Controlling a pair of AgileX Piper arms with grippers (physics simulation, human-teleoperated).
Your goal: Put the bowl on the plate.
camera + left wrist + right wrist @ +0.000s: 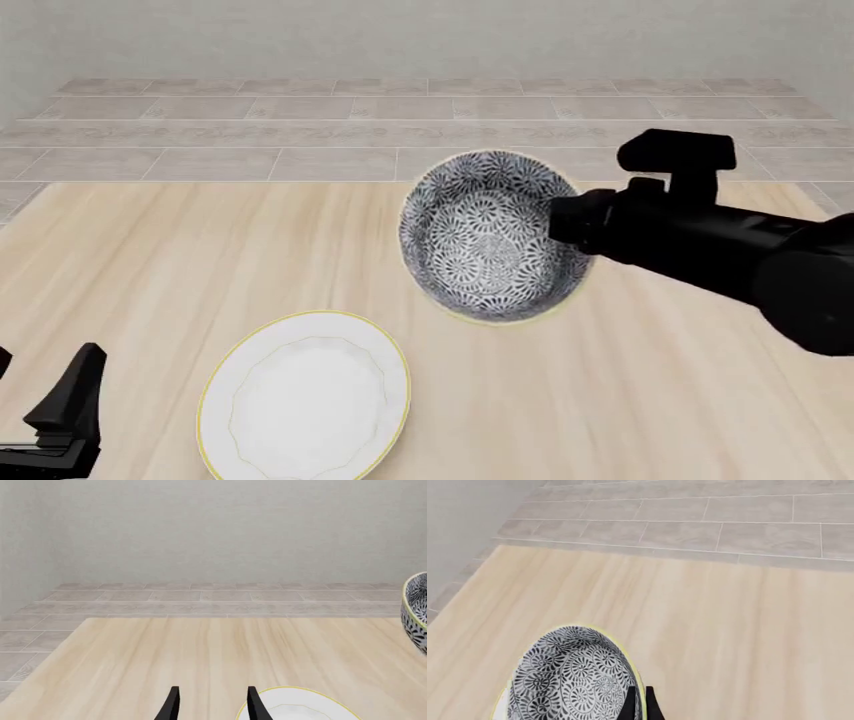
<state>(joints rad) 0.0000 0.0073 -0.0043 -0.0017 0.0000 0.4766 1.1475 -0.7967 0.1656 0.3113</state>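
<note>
The bowl [487, 235], patterned dark grey and white with a pale yellow rim, hangs tilted over the table, its opening turned toward the front camera. My right gripper [563, 226] is shut on its right rim; in the right wrist view the fingers [629, 706] pinch the rim of the bowl [570, 680]. The white plate [304, 396] with a thin yellow edge lies flat on the table, nearer and to the left of the bowl. My left gripper [43, 378] stands open at the near left, left of the plate, holding nothing. The left wrist view shows the plate [300, 706] and the bowl's side [417, 612].
The light wooden table [160, 260] ends at its far edge [267, 181] against a grey tiled floor [334, 120] and a plain wall. The black right arm [721, 250] reaches in from the right above the table.
</note>
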